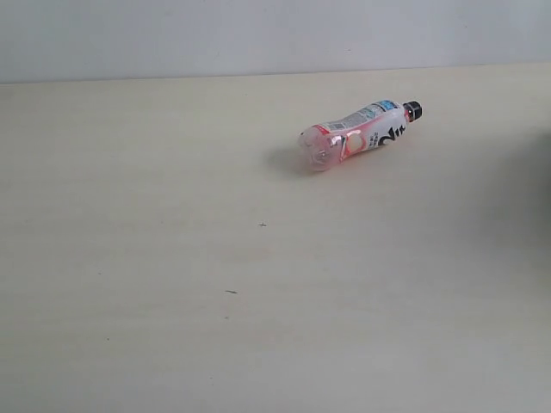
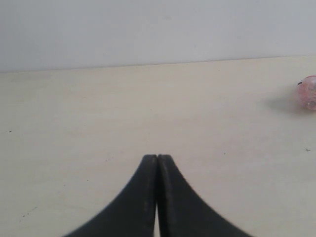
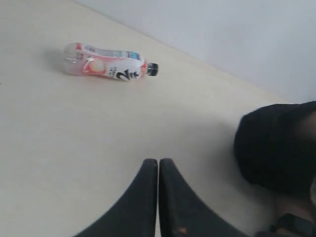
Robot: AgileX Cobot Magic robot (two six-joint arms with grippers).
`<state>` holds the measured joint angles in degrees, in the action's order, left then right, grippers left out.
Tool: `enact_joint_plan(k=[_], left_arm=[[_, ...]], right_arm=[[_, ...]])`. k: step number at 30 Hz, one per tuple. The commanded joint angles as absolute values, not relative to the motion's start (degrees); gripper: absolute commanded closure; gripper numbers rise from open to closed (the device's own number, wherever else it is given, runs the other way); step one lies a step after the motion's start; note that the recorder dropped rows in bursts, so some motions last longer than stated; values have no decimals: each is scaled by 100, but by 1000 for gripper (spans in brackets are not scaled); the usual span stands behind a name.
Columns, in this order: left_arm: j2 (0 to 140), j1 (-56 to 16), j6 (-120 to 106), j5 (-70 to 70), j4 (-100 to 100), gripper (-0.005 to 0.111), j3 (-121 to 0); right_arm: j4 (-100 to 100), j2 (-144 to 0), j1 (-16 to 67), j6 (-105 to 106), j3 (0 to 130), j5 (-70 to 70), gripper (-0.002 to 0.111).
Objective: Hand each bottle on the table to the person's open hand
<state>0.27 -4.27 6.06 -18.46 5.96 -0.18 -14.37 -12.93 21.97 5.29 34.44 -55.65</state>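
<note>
Toward the far right of the table [image 1: 172, 301], a pinkish bottle [image 1: 357, 136] is lying on its side.
Being clear thin plastic, it is probably handling light, slick and squeezable, so gripping across the labelled midsection, short of the black cap [image 1: 412, 110], is looking safest. The left jaws and the right jaws are pressing together, holding nothing. The flat pale surface is running back to a plain whitish wall [image 1: 258, 34].

A plain pale grey wall [image 1: 258, 34] (smooth, softly lit) rises behind the table [image 1: 172, 344].

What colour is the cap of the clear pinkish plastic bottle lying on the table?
Black; the cap shows best in the exterior view.
</note>
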Motion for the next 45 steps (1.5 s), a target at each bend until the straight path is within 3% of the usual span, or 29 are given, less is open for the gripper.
enact_joint_plan(k=[1, 13, 20, 45], left_arm=[[0, -456, 630, -1816, 576, 104, 0], [0, -456, 630, -1816, 576, 104, 0], [0, -456, 632, -1827, 576, 104, 0], [0, -456, 632, -1827, 576, 104, 0]], right_arm=[[-1930, -767, 2203, 238, 3412, -5680, 107], [-2127, 0, 2203, 0, 2444, -4999, 107], [-2079, 0, 2203, 0, 1309, -2805, 107], [-1558, 0, 2203, -152, 1092, -2762, 107]])
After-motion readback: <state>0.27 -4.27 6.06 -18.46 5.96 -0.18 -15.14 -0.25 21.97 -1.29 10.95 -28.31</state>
